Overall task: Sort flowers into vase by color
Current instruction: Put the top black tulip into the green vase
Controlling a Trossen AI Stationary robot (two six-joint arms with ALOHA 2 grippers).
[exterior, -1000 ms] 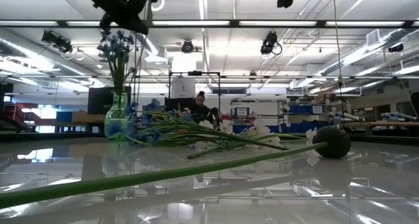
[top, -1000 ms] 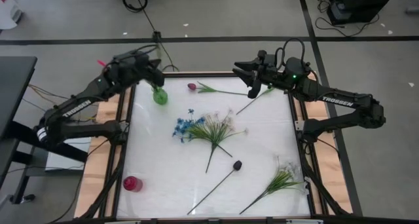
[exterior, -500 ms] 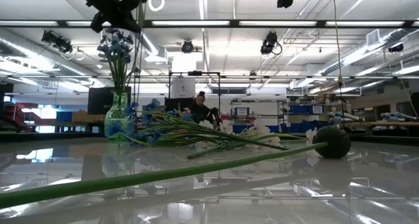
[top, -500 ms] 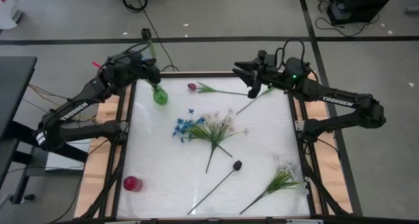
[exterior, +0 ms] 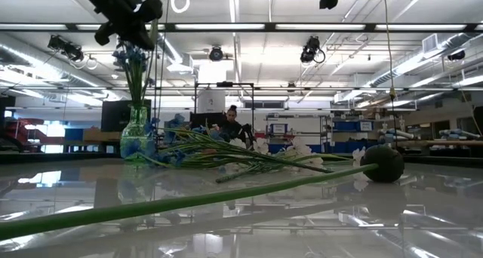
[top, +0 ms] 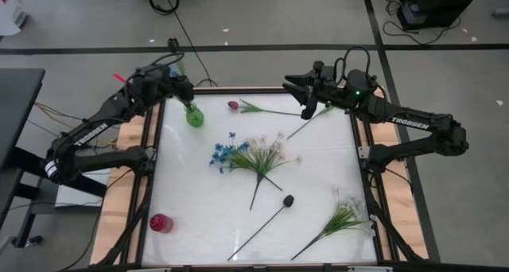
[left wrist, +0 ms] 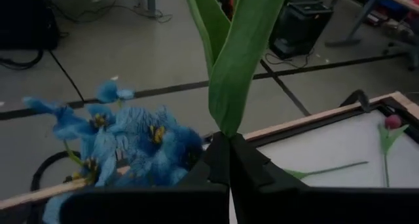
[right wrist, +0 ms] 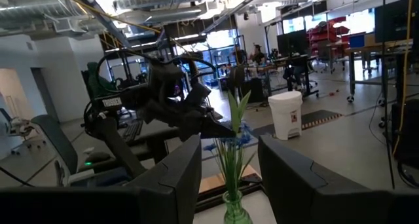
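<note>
A blue sprig [left wrist: 124, 142] stands in the green vase [top: 194, 117] at the worktop's [top: 318, 176] far left corner. The left claw [left wrist: 226, 160], above the vase, is pinched tight on a green leaf [left wrist: 239, 50]. Loose on the worktop lie a blue-and-white bunch [top: 248, 156] at centre, a pink tulip [top: 234, 106], a black bud [top: 288, 200] and a white sprig [top: 342, 218]. The right claw [top: 305, 92] hovers over the far right edge, fingers partly open with nothing in them. A red vase [top: 161, 223] sits near left
</note>
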